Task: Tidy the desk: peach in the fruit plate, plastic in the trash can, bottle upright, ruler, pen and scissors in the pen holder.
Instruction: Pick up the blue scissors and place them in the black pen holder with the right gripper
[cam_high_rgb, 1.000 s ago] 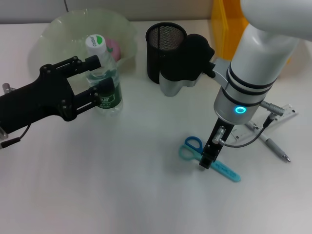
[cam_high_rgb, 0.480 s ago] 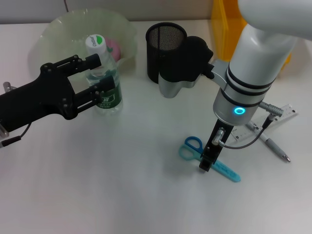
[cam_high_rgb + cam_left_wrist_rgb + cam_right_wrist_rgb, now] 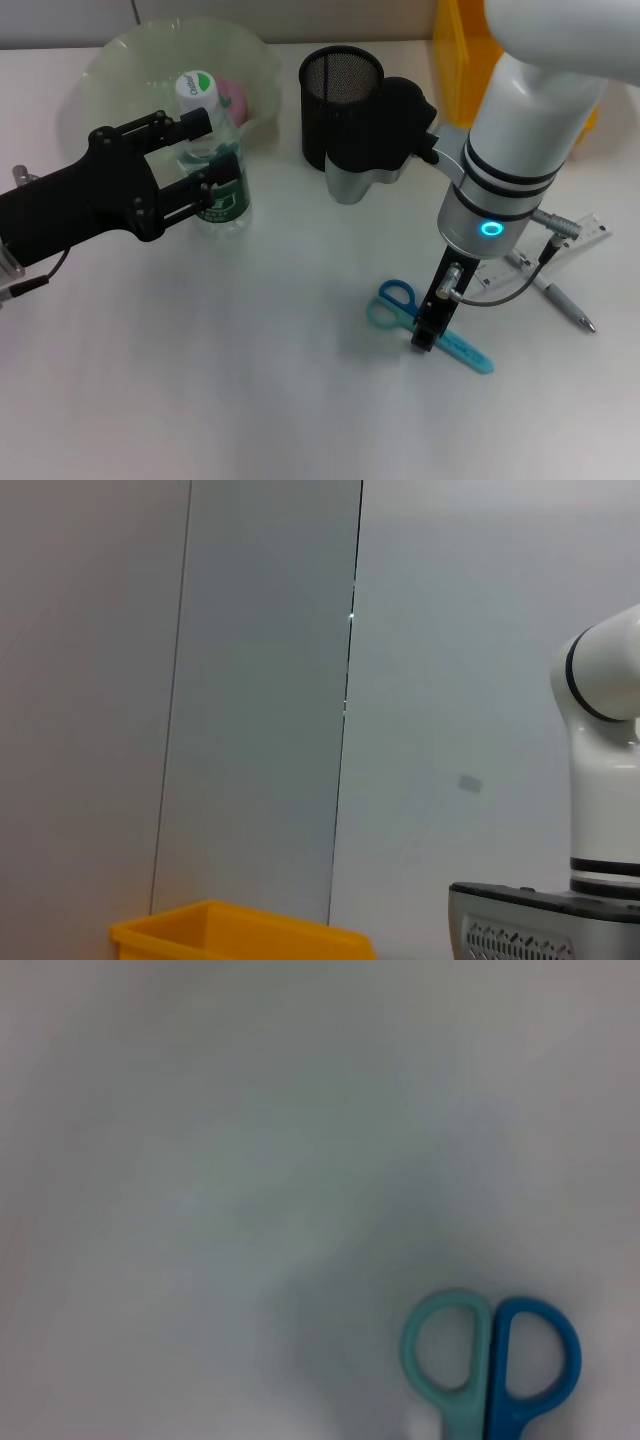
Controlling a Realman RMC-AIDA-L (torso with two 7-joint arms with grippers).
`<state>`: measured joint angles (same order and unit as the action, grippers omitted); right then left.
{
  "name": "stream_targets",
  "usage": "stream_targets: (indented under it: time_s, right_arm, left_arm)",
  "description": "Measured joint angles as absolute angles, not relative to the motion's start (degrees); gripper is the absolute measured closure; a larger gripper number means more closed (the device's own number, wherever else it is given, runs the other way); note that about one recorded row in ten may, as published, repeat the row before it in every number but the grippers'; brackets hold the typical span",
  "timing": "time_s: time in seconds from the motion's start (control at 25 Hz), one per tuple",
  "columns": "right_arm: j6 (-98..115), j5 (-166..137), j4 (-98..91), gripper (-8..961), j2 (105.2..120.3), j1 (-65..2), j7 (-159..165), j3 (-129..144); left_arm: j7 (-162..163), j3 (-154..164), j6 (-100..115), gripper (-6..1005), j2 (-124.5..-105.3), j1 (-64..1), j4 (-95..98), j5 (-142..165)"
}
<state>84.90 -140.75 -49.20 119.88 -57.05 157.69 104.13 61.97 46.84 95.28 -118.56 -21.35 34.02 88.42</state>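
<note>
The clear bottle [image 3: 222,190] with a green label stands upright in front of the fruit plate [image 3: 115,60]. My left gripper [image 3: 212,148] is open, with both fingers in front of the bottle. A pink peach [image 3: 233,97] lies in the plate. My right gripper [image 3: 426,330] points down onto the blue and teal scissors [image 3: 392,303], just behind their handles. The scissors' handles also show in the right wrist view [image 3: 490,1365]. The pen [image 3: 562,303] and a clear ruler [image 3: 592,232] lie to the right of the right arm. The black mesh pen holder [image 3: 338,85] stands at the back.
A yellow bin [image 3: 458,50] stands at the back right, behind my right arm; it also shows in the left wrist view [image 3: 250,935]. My right forearm hangs in front of the pen holder. The fruit plate is close behind the bottle.
My left gripper has shifted slightly to the right along the bottle, which has stayed upright in place. My right gripper and the scissors have barely moved.
</note>
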Motion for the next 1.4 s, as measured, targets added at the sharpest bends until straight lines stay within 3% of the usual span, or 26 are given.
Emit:
stream_targets:
  time_s: [1.4]
  right_arm:
    - [84.83, -140.02, -48.85, 729, 119.88, -57.21, 156.62, 104.44]
  left_arm:
    - [61.61, 46.57, 95.18, 410, -118.56, -21.80, 33.49, 88.42]
